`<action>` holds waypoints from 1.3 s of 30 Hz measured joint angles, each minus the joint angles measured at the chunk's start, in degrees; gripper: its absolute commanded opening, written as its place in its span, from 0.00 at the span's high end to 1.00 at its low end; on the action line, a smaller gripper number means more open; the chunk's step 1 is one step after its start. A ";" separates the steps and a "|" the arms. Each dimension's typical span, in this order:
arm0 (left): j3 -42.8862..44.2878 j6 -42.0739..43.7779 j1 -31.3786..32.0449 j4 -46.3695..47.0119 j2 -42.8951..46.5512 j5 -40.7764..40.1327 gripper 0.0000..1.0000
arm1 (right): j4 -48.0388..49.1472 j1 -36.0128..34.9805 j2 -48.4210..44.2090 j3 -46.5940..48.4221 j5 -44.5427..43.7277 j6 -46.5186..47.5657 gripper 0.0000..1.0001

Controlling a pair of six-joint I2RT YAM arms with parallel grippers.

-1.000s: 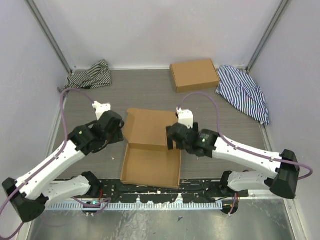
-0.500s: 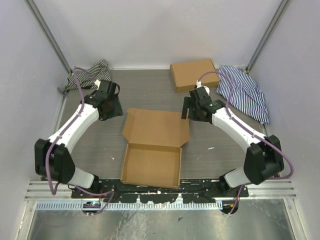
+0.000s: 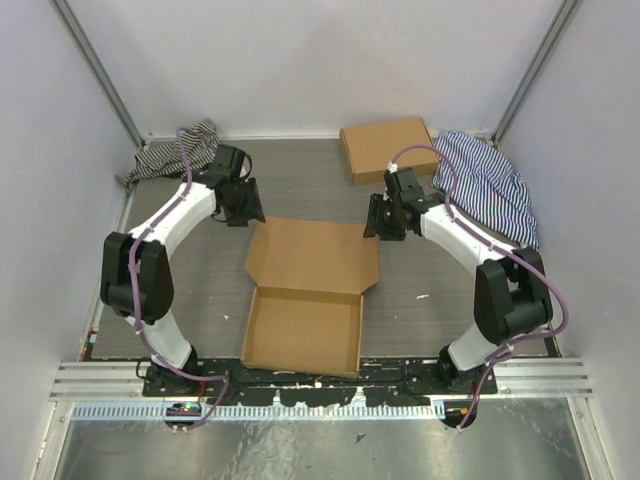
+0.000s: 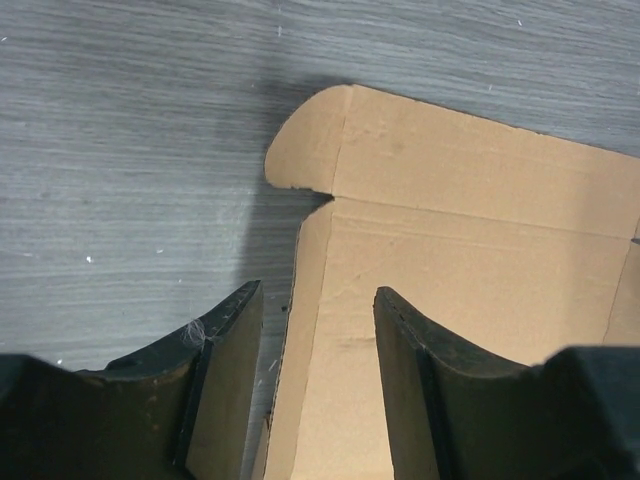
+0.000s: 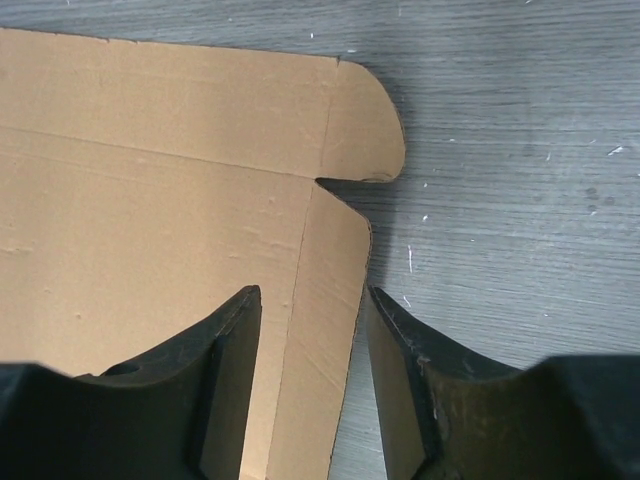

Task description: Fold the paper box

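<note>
The paper box (image 3: 312,255) lies in the middle of the table. Its near half is a formed tray (image 3: 300,330); its lid lies open and flat behind it. My left gripper (image 3: 248,208) is open at the lid's far left corner. In the left wrist view (image 4: 318,330) its fingers (image 4: 225,350) straddle the lid's left side flap (image 4: 310,300) without touching it. My right gripper (image 3: 378,218) is open at the lid's far right corner. In the right wrist view (image 5: 312,325) its fingers (image 5: 410,350) straddle the right side flap (image 5: 335,290).
A second, closed flat cardboard box (image 3: 388,148) lies at the back. A dark striped cloth (image 3: 180,147) is bunched at the back left. A blue striped cloth (image 3: 488,180) lies at the back right. Walls enclose the table on three sides.
Both arms have swung away from the box's middle to the lid's far corners. In the last half second the left gripper came right toward the lid corner. The box has not moved.
</note>
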State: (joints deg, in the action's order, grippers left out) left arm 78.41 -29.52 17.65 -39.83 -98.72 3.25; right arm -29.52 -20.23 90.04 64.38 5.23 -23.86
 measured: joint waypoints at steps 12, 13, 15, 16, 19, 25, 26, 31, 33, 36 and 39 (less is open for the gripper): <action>1.88 0.81 -1.01 -1.57 -5.49 -0.35 0.46 | 0.15 0.00 1.62 0.02 0.72 0.85 0.50; 1.95 0.81 -1.09 -1.62 -5.86 -0.33 0.46 | 0.17 0.00 1.62 0.02 0.61 0.87 0.50; 1.99 0.81 -1.18 -1.62 -6.64 -0.28 0.46 | 0.22 0.00 1.62 0.02 0.37 0.90 0.50; 1.99 0.81 -1.22 -1.60 -6.95 -0.24 0.47 | 0.26 0.00 1.62 0.02 0.33 0.90 0.50; 2.21 0.79 -1.27 -1.66 -7.89 0.04 0.47 | 0.61 0.00 2.01 0.02 -0.02 0.94 0.51; 2.73 0.76 -1.27 -1.57 -8.48 1.14 0.49 | 1.27 0.00 3.32 -0.42 -0.04 1.01 0.52; 2.73 0.74 -1.27 -1.57 -8.48 1.36 0.49 | 1.29 0.00 3.56 -0.42 -0.02 1.03 0.53; 2.75 0.57 -1.27 -1.51 -8.63 2.40 0.52 | 1.75 0.00 4.46 -0.42 0.37 1.09 0.62; 2.84 0.57 -1.27 -1.40 -9.09 2.75 0.54 | 1.86 0.00 4.63 -0.42 0.76 1.09 0.66; 2.84 0.57 -1.27 -1.38 -10.19 3.45 0.56 | 2.14 0.00 4.87 -0.42 1.49 1.22 0.75; 3.15 0.59 -1.27 -1.40 -11.52 4.00 0.61 | 2.21 0.00 5.27 -0.42 2.23 1.27 0.84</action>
State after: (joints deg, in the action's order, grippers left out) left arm 81.56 -28.93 16.38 -41.23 -110.24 7.25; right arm -27.31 -20.23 95.31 63.96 7.46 -22.59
